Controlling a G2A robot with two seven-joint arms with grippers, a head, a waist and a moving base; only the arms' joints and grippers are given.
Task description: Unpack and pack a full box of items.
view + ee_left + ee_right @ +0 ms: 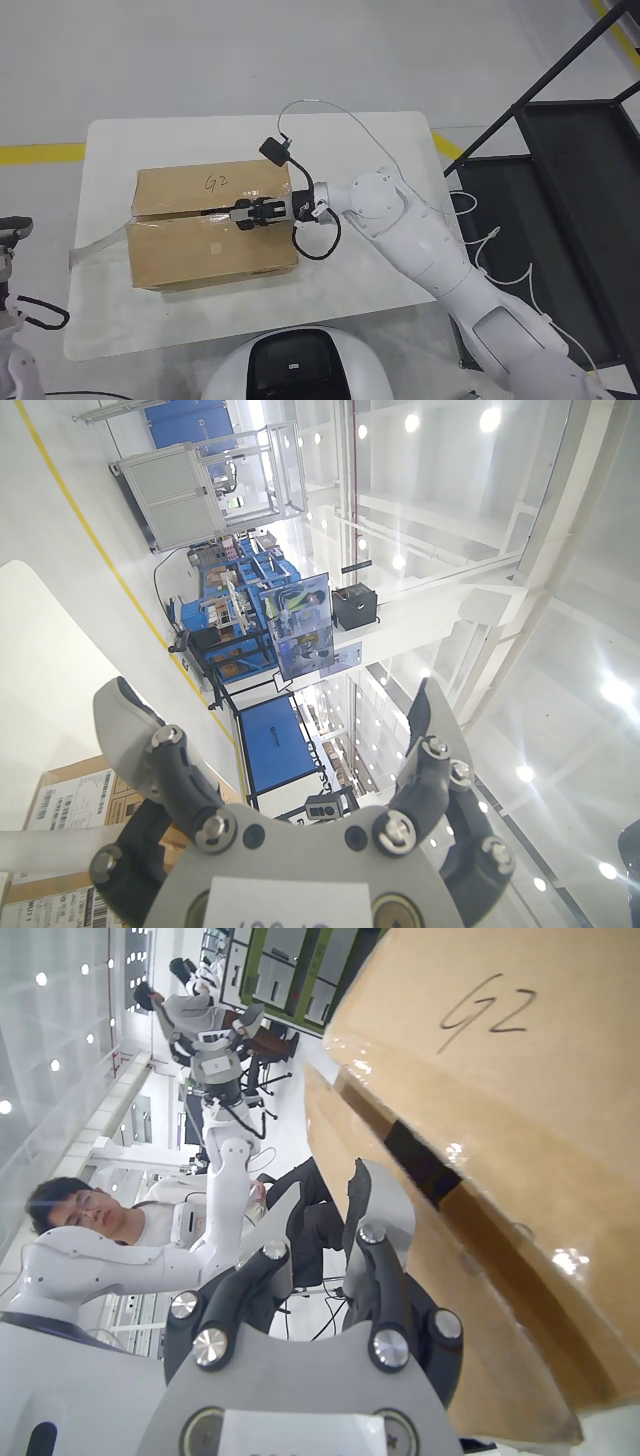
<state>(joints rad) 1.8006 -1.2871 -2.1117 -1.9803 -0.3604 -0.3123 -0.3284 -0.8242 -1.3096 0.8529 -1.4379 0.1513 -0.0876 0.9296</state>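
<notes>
A brown cardboard box (210, 225) marked "G2" lies on the white table (380, 150), its top flaps meeting at a taped seam with a dark gap (420, 1163). My right gripper (240, 214) rests on the box top at that seam, coming in from the right. In the right wrist view its fingers (360, 1198) stand close together beside the box (475, 1093), with nothing visible between them. My left gripper (275, 710) is open and empty off the table's left edge, pointing up. A corner of the box (75, 795) with labels lies below it.
A loose strip of clear tape (95, 248) hangs off the box's left end. A black plug with a white cable (275, 150) hangs from my right arm. A black metal frame (560, 180) stands to the right of the table. Bare table runs along the front.
</notes>
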